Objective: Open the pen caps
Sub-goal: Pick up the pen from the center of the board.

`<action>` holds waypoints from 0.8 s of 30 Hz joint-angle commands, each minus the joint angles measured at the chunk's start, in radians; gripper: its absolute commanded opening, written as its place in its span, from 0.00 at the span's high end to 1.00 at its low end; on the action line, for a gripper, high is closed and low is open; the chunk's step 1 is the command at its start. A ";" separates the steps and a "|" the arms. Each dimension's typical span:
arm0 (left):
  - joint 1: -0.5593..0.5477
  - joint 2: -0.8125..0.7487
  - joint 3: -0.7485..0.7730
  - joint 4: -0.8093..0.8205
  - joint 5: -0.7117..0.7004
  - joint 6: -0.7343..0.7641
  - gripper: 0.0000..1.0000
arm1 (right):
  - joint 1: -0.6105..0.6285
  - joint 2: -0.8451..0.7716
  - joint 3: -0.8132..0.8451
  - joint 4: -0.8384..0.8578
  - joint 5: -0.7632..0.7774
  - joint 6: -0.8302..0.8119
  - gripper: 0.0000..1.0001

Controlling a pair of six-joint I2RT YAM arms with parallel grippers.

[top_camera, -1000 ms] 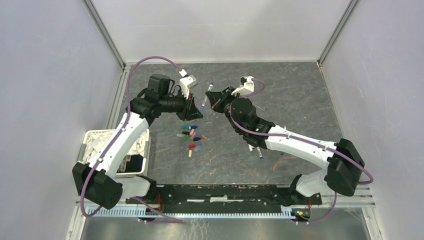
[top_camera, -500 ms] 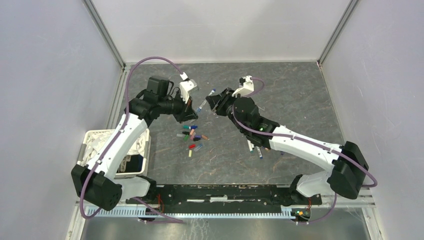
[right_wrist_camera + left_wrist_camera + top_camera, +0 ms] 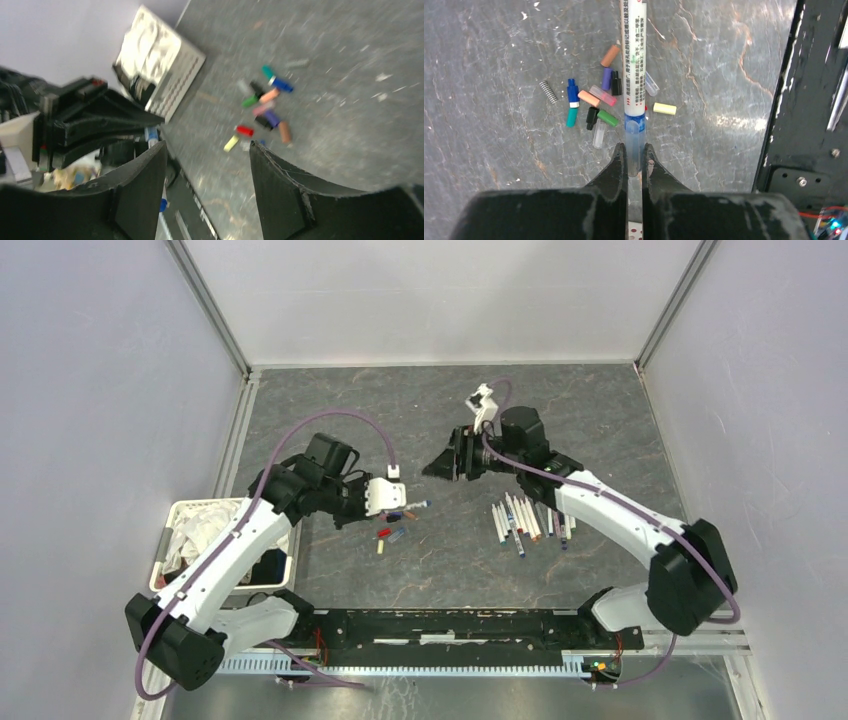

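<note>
At far left I see a white basket (image 3: pixel 163 545) holding crumpled white material (image 3: pixel 205 528). My left gripper (image 3: pixel 634 150) is pinched tight on the blue end of a pen (image 3: pixel 635 75), a slim white barrel with printed text, held above the grey marbled table (image 3: pixel 400 400). Beneath it lie the pen caps (image 3: pixel 602 95), stubby cylinders in mixed colours. My right gripper (image 3: pixel 207 149) gapes wide, holding nothing. Below it, more pens (image 3: pixel 520 520) lie in a row.

Grey tabletop (image 3: pixel 600 420) w/ loose pen caps (image 3: pixel 602 95), row of pens (image 3: pixel 523 518), white basket (image 3: pixel 165 540) at L.
</note>
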 commanded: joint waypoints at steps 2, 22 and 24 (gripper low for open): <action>-0.084 -0.006 -0.003 -0.065 -0.118 0.147 0.98 | 0.022 0.089 0.035 0.004 -0.320 -0.019 0.35; -0.154 0.028 0.012 -0.064 -0.187 0.173 0.98 | 0.221 0.324 0.136 0.054 -0.483 -0.003 0.43; -0.154 0.025 0.012 -0.066 -0.187 0.177 0.98 | 0.224 0.327 0.133 0.057 -0.483 -0.003 0.53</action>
